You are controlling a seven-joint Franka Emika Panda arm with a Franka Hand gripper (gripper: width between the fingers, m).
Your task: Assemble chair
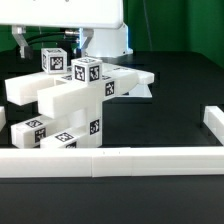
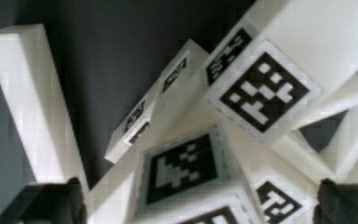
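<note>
Chair parts (image 1: 75, 100) of matte white plastic sit joined into one blocky cluster on the black table (image 1: 180, 85), directly beneath the gripper (image 1: 68, 45). In the exterior view the cluster shows several thick bars: one long bar running out toward that view's left, another reaching toward its right, and a stout block in front standing on the table. At least six black-and-white square tags can be counted on it from that view; some of them sit on two small cubes at the top, just under the gripper. The wrist view shows three tags clearly, on angled white faces close below the camera, with one long white bar (image 2: 34, 110) slanting beside them.

One gripper is present. Its two dark fingertips (image 2: 43, 200) appear at the edge of the wrist view, spread wide apart with the tagged parts between and beyond them; nothing is clamped between the jaws.

A long low white border wall (image 1: 110, 160) runs in front of the cluster, turning a corner at the exterior view's right.
</note>
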